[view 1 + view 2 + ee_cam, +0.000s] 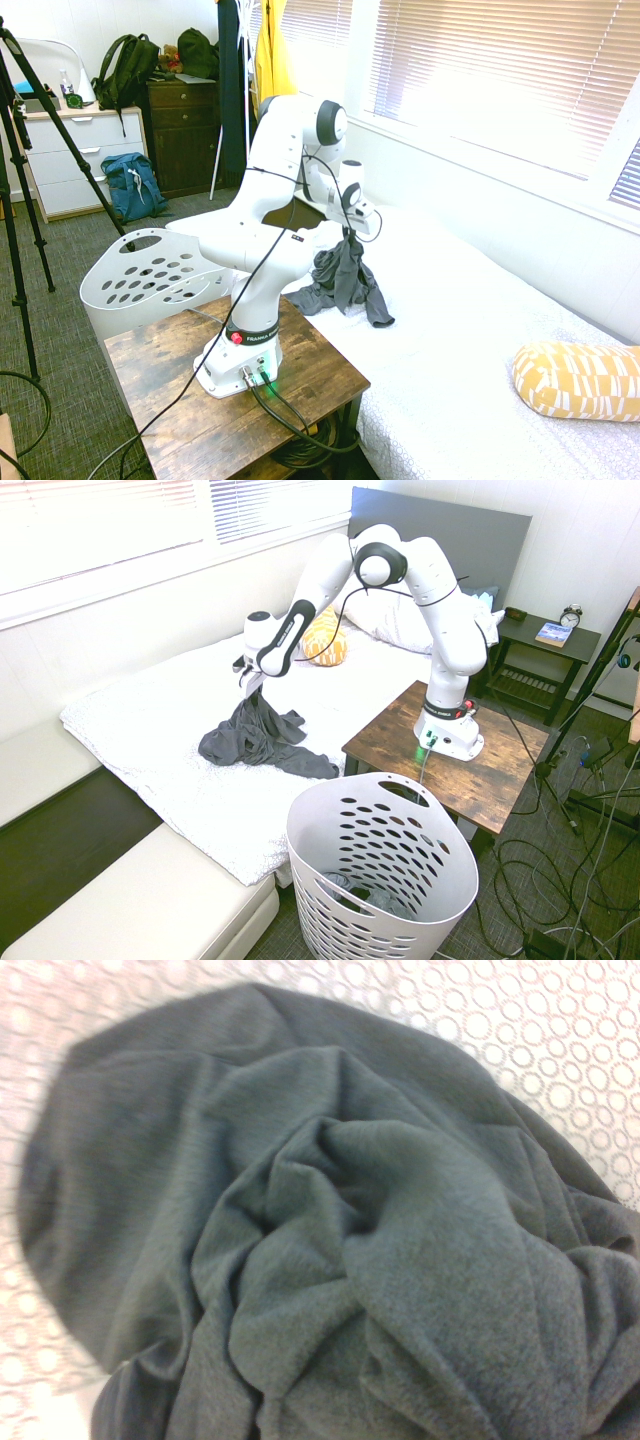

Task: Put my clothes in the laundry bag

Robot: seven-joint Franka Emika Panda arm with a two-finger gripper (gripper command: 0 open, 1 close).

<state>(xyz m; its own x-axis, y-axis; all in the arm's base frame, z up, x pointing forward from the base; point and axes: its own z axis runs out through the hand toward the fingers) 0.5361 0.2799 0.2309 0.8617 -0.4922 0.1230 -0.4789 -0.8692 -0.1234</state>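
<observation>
A dark grey garment [262,738] hung in a bunched peak from the robot's claw [247,683], which was closed on its top and pointed down above the white bed [150,730]. The garment's lower folds trailed on the bedspread. The wrist view showed only creased grey cloth over a ring-patterned cover. The second exterior view showed the white laundry basket [400,880] on the floor beside the wooden counter [390,742], with some fabric already inside; the first exterior view showed the basket from behind, its contents hidden.
</observation>
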